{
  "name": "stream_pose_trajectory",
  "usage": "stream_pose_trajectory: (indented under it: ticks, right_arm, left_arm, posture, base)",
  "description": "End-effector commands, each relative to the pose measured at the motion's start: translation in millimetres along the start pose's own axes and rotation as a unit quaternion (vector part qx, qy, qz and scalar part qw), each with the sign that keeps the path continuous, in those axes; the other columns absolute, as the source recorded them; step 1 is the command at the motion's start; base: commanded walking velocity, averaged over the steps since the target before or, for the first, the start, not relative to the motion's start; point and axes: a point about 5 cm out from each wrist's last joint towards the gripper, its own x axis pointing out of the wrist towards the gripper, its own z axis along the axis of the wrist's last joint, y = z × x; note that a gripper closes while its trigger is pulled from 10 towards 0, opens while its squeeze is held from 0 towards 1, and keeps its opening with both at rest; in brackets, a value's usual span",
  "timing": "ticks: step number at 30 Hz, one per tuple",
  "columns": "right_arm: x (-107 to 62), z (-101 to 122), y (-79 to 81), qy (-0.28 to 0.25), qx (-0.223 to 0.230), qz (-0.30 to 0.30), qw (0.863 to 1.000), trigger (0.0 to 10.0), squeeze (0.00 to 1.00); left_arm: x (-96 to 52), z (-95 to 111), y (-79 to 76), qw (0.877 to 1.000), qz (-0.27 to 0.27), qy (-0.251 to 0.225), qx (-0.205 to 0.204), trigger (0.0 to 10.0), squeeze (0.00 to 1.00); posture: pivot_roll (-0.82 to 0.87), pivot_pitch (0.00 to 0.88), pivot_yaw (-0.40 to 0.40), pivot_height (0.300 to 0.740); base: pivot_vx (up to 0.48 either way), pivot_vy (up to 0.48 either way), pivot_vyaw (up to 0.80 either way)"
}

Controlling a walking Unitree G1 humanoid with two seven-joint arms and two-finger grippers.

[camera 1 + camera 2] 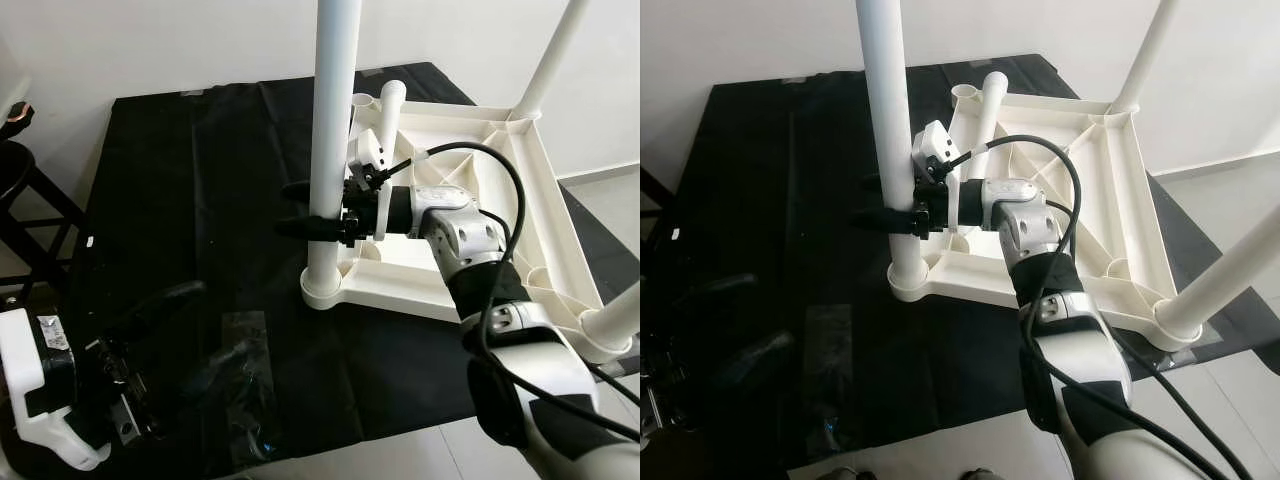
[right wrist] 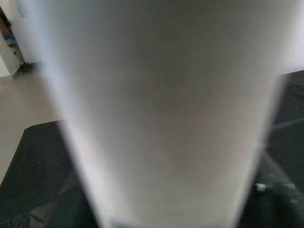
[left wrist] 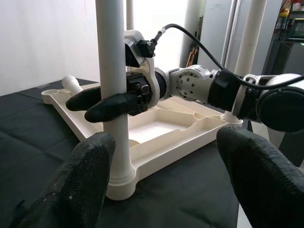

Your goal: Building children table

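At the near left corner, the left end effector [image 1: 150,330] hovers well above the black cloth [image 1: 200,200], its two dark fingers spread wide with nothing between them. From its wrist view those fingers frame the upturned children table [image 1: 470,180], which lies top-down on the cloth with its legs pointing up. The right arm reaches forward and across, forearm level, wrist bent toward the robot's left. Its right end effector [image 1: 315,210] clamps the near-left leg [image 1: 330,130] a little above the corner socket, one black finger on each side of the white tube. That leg's top is cut off by the frame. A loose leg [image 1: 388,115] leans inside the frame behind it. The right wrist view is a blurred white tube at close range.
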Motion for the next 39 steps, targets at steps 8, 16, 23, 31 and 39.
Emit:
stream_pose_trajectory:
  ticks: [8, 16, 23, 31, 39]
  right_arm:
    - [-15.7, -4, -8.6, -0.013, -0.019, -0.046, 0.999, 0.0, 0.00]
    - [-22.3, -38, 14.2, 0.023, -0.052, -0.337, 0.940, 0.0, 0.00]
    - [9.0, -48, 92.0, 0.016, -0.076, -0.437, 0.896, 0.0, 0.00]
    - [23.2, -37, 83.7, 0.024, -0.063, -0.355, 0.932, 10.0, 0.00]
    - [30.1, -11, 82.0, -0.017, 0.004, -0.228, 0.974, 10.0, 1.00]
  left_arm:
    - [1.3, -1, -1.9, 1.000, -0.005, -0.002, 0.000, 10.0, 0.00]
    - [1.8, -4, 0.7, 1.000, -0.009, -0.004, -0.002, 10.0, 0.00]
    - [6.4, -7, 5.1, 1.000, -0.022, -0.009, -0.004, 10.0, 0.00]
    - [6.2, -8, 4.2, 1.000, -0.019, -0.012, -0.004, 10.0, 0.00]
    - [6.1, -7, 5.8, 1.000, -0.018, -0.012, -0.001, 10.0, 0.00]
  posture:
    - [0.08, 0.185, -0.024, 0.740]
    - [0.04, 0.178, -0.033, 0.740]
    - [0.01, 0.168, -0.003, 0.740]
    - [0.01, 0.167, -0.012, 0.740]
    - [0.02, 0.167, -0.020, 0.740]
  base:
    - [0.000, 0.000, 0.00]
    - [0.000, 0.000, 0.00]
    - [0.000, 0.000, 0.00]
    - [0.000, 0.000, 0.00]
    - [0.000, 0.000, 0.00]
